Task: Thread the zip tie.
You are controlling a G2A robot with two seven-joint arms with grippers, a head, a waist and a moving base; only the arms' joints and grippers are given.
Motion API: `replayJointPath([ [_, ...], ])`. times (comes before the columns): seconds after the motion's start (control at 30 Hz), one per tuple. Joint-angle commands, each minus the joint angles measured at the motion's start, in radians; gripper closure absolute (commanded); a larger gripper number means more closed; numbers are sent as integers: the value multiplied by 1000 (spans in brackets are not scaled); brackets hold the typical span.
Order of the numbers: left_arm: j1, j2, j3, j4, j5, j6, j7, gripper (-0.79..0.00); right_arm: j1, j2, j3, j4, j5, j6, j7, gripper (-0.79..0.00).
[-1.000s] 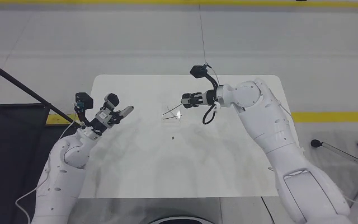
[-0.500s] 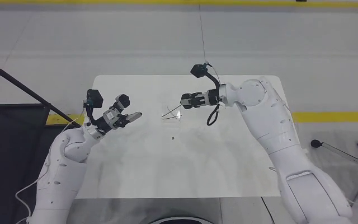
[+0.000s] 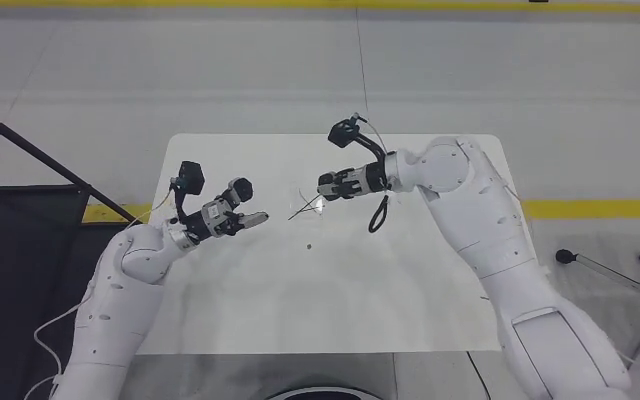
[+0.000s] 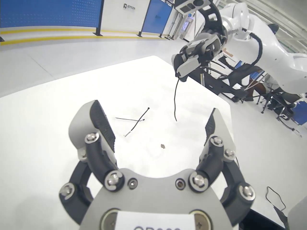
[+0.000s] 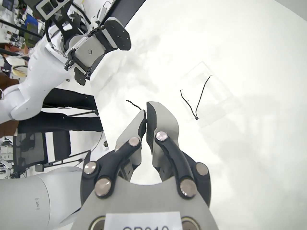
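My right gripper (image 3: 322, 187) hangs over the middle of the white table (image 3: 400, 300), shut on one end of a thin black zip tie (image 3: 303, 207). The tie (image 4: 175, 99) droops from the closed jaws toward the tabletop, and a short curved end (image 5: 131, 102) pokes out past my right gripper (image 5: 145, 111). My left gripper (image 3: 255, 216) stands open and empty a short way to the left of the tie, its fingers (image 4: 96, 120) spread wide and facing the right gripper (image 4: 181, 72). Two more black zip ties (image 4: 135, 122) lie crossed on the table between the grippers.
The loose ties (image 5: 200, 94) rest on a faint clear rectangular sheet (image 5: 215, 101). A small dark speck (image 3: 309, 244) lies on the table nearer the front. A black cable (image 3: 378, 212) loops under the right wrist. The table's front half is bare white surface.
My left arm has swung right toward the table's middle, bringing its open gripper closer to the held tie. The right gripper has shifted slightly left and turned, still holding the tie.
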Motion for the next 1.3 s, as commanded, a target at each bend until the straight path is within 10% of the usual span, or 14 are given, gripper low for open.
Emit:
replayJointPath([
  [0.0, -27, 2, 36, 8, -54, 1, -56, -785, 15, -3, -16, -10, -5, -11, 12, 0],
  [0.2, -104, 12, 128, 31, -174, 7, -244, -785, 49, -13, -50, -9, -1, -14, 7, 0],
  [1.07, -185, 2, 254, 104, -362, 90, -289, -776, 40, -1, -71, -66, -36, -30, -8, 0],
  [1.2, -206, 0, 277, 124, -377, 86, -298, -400, 50, -2, -83, -53, -32, -33, -11, 0],
  [1.27, -215, -1, 286, 134, -386, 86, -295, -339, 55, -3, -89, -46, -33, -34, -9, 0],
])
